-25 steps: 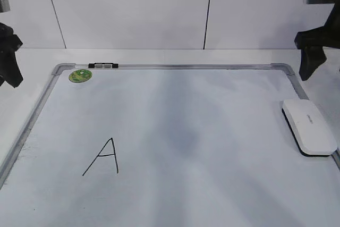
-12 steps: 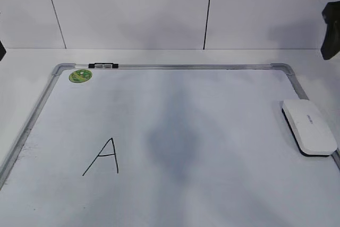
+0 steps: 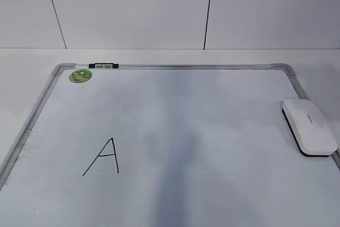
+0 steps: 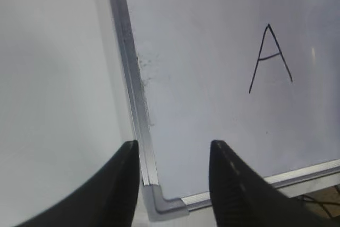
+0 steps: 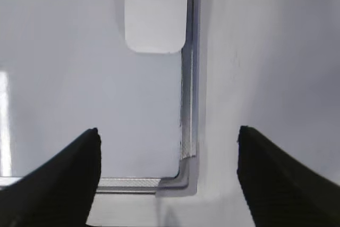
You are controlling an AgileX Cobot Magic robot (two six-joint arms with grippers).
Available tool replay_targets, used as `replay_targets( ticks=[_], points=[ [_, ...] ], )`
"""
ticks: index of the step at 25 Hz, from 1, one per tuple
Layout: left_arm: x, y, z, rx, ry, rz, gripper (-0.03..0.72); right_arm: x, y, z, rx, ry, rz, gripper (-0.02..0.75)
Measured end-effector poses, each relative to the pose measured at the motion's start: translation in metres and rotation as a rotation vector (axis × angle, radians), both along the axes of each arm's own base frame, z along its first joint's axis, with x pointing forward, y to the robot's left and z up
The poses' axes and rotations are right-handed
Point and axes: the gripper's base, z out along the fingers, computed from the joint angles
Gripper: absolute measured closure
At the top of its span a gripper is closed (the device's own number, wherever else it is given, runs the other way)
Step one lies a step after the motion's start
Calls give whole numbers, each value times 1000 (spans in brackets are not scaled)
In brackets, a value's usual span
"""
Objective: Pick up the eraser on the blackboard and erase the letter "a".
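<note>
The eraser (image 3: pixel 309 126), a white glossy block with a black underside, lies on the blackboard (image 3: pixel 186 67) against its right frame. The right wrist view shows it too (image 5: pixel 155 11), far ahead of my open, empty right gripper (image 5: pixel 167 134), which hangs above the board's near right corner (image 5: pixel 186 176). My left gripper (image 4: pixel 174 150) is open and empty above the near left corner (image 4: pixel 159 206). No lowercase "a" shows in any view. The only mark is a tall capital "A" (image 3: pixel 103 157), also in the left wrist view (image 4: pixel 270 57). Neither gripper shows in the exterior view.
A round green sticker (image 3: pixel 80 75) sits in the board's far left corner, and a small black-and-silver clip (image 3: pixel 103 66) on the top frame. The board lies on a white table with a white panelled wall behind it.
Both arms, seen at the left and right edges one second ago, have moved out of the exterior view. The eraser and the capital "A" have not moved.
</note>
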Motion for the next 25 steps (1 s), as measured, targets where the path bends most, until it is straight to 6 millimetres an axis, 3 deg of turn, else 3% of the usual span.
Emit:
replay_targets(
  ticks=[7, 14, 19, 25],
  points=[
    [-80, 0, 5, 1, -113, -1, 364, -77, -6, -8, 16, -95, -2, 120],
    [-153, -1, -14, 1, -241, -3, 365, -139, -13, -24, 2, -236, -4, 124],
    [-186, 0, -33, 8, -307, -4, 365, -164, -16, -28, -17, -337, 14, 126],
    [-200, 2, -46, 38, -337, -3, 367, -171, -17, -26, -28, -372, 37, 137]
  ],
)
